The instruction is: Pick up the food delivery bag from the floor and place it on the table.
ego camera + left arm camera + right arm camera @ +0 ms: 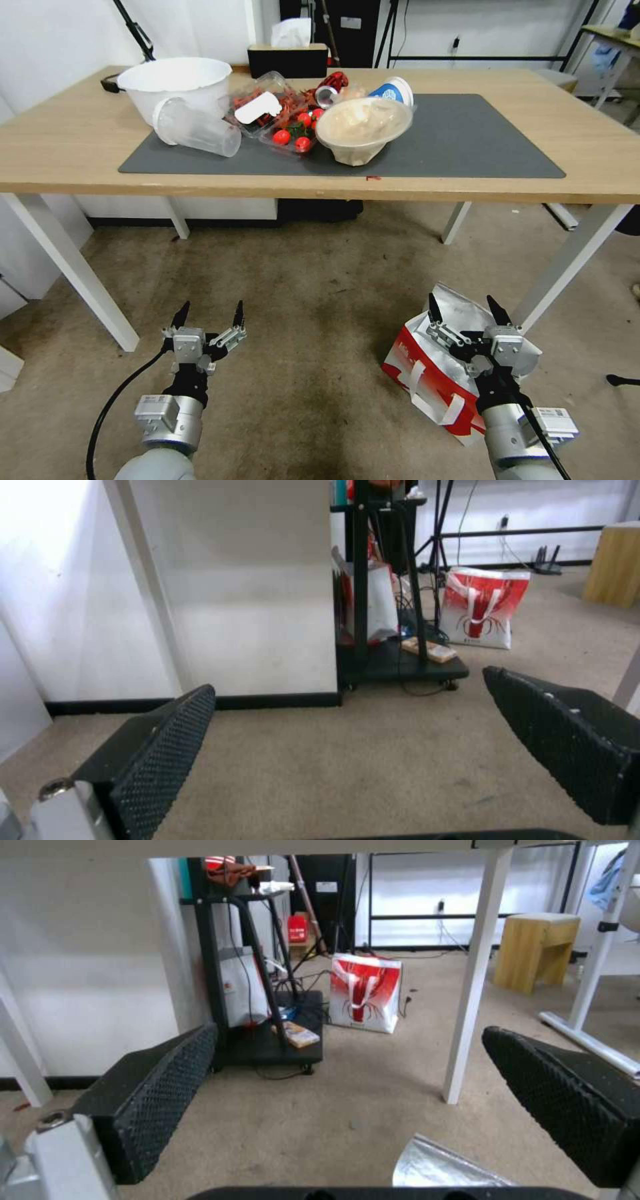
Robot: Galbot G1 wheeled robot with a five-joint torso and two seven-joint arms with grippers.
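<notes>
Your right gripper hovers jaws-wide over the food delivery bag, unlifted on the floor; bench awaits; left gripper idles wide.

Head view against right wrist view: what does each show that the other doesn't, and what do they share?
Head view alone: the table top with its mat and food containers, the open left gripper low over the floor, the bag's red face.
Right wrist view alone: a second red-and-white bag standing beyond the table, a wooden stool, a black cart.
Both: the open right gripper above the bag's foil lining, white table legs.
</notes>
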